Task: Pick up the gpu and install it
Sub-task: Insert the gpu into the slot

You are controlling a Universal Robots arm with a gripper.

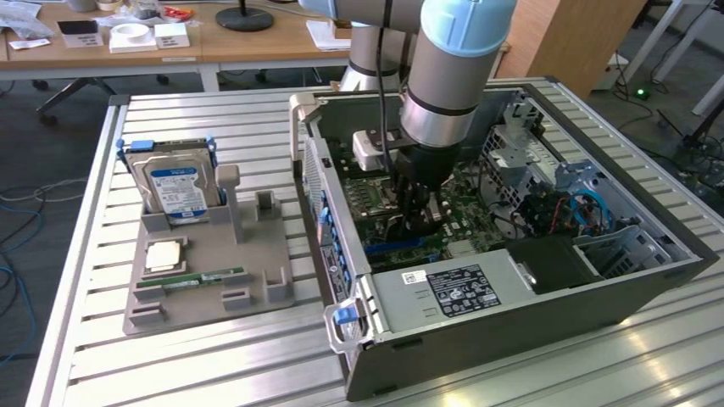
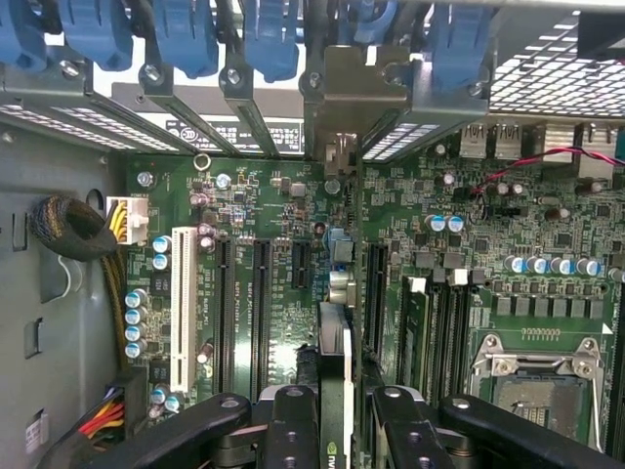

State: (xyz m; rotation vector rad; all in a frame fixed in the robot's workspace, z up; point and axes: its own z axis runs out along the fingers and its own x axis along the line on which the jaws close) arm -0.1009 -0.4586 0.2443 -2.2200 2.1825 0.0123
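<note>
My gripper (image 1: 415, 212) reaches down into the open computer case (image 1: 633, 292), over the green motherboard (image 1: 470, 222). It is shut on the gpu (image 2: 335, 366), a thin dark card seen edge-on between the two black fingers (image 2: 293, 430). The card stands upright just above the motherboard (image 2: 283, 195), in line with a long black expansion slot. Its silvery bracket end (image 2: 342, 107) lies at the case's rear slot openings, under the blue latches (image 2: 269, 39). In the exterior view the card is mostly hidden behind the gripper.
On the exterior view's left a grey holder (image 1: 243, 280) carries a silver blue-labelled hard drive (image 1: 175, 182), a square chip (image 1: 164, 254) and a green RAM stick (image 1: 209, 277). Inside the case are the power supply (image 1: 453, 292), a CPU socket (image 2: 542, 376) and cable bundles (image 2: 73, 230).
</note>
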